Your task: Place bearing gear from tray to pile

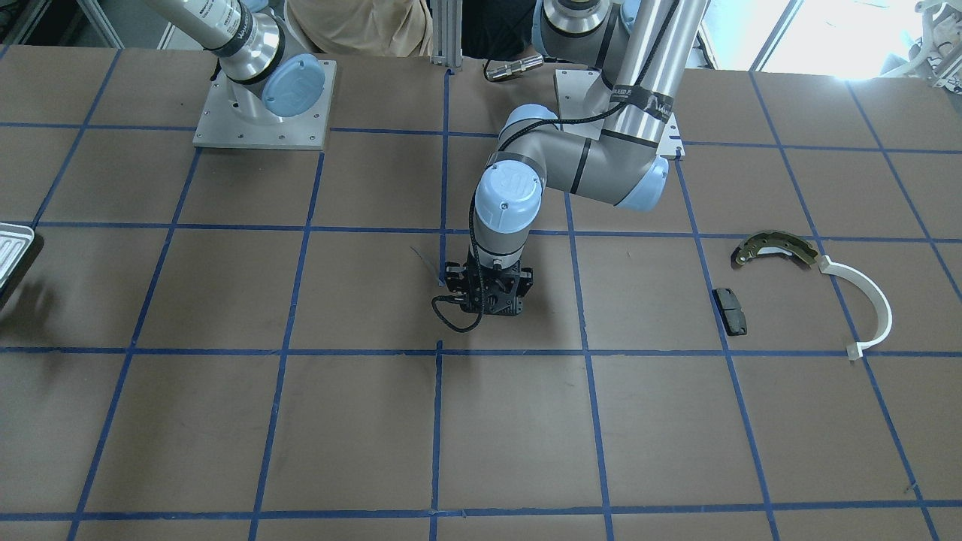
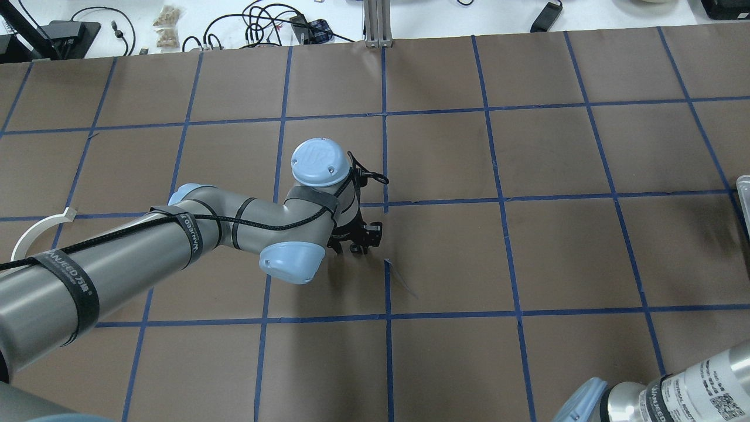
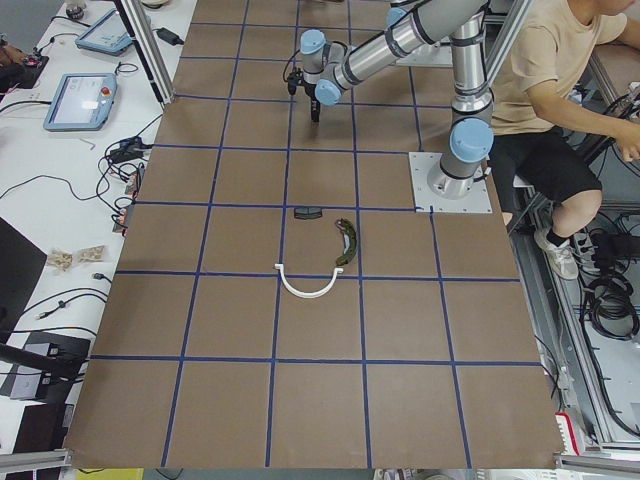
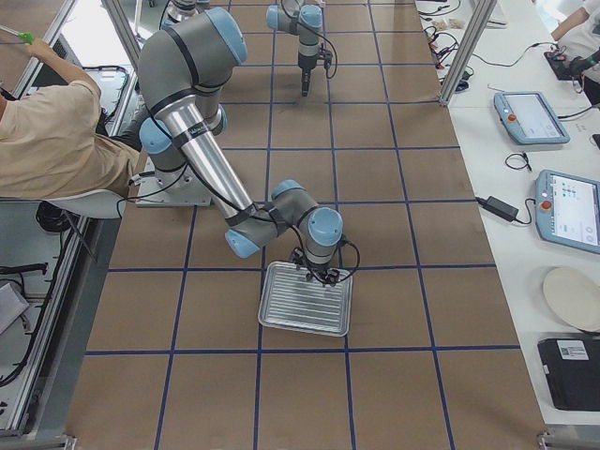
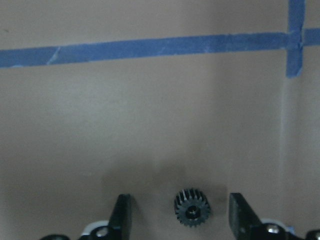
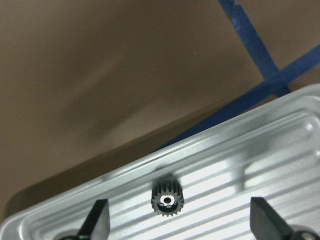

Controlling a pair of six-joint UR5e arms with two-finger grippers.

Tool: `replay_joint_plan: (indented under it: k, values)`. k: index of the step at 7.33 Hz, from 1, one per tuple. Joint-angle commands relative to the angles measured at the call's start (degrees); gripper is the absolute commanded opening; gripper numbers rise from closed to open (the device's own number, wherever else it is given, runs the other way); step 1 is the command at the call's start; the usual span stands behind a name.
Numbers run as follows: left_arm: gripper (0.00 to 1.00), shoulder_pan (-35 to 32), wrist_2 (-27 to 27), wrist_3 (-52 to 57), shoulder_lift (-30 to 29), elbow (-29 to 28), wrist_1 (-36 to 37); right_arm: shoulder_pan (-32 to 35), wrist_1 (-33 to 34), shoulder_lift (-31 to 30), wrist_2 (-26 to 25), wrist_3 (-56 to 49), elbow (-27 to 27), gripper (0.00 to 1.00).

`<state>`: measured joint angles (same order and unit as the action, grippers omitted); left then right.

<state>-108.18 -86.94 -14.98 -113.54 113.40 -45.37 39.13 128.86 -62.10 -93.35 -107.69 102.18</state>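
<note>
In the right wrist view a small dark bearing gear lies on the ridged floor of the silver tray, near its rim. My right gripper is open above it, one finger on each side. In the left wrist view a second dark gear lies on the brown table between the open fingers of my left gripper, untouched. That gripper points down at the table's middle. The pile lies far from it: brake shoe, white arc, dark pad.
The table is brown with a blue tape grid. Only a corner of the tray shows at the front view's left edge. A seated person is behind the robot's bases. Screens and cables lie on white side benches.
</note>
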Motion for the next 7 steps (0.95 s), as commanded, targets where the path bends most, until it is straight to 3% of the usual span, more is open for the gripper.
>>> replay_joint_plan:
  k: [1,3,5,7]
  values:
    - [0.00,0.2,-0.1,0.5,0.4,-0.5,0.2,0.0,0.0,0.1,0.0,-0.2,0.6,1.00]
    - [0.00,0.6,-1.6,2.0,1.7,-1.1,-0.6,0.0,0.2,0.1,0.0,0.0,0.7,1.00]
    - [0.00,4.0,-4.5,5.8,3.0,-2.7,-3.6,0.0,0.3,0.1,-0.1,2.7,1.0,0.81]
    - [0.00,13.5,-4.6,14.5,6.0,-6.1,-11.1,0.0,0.1,-0.2,-0.1,4.2,0.9,0.42]
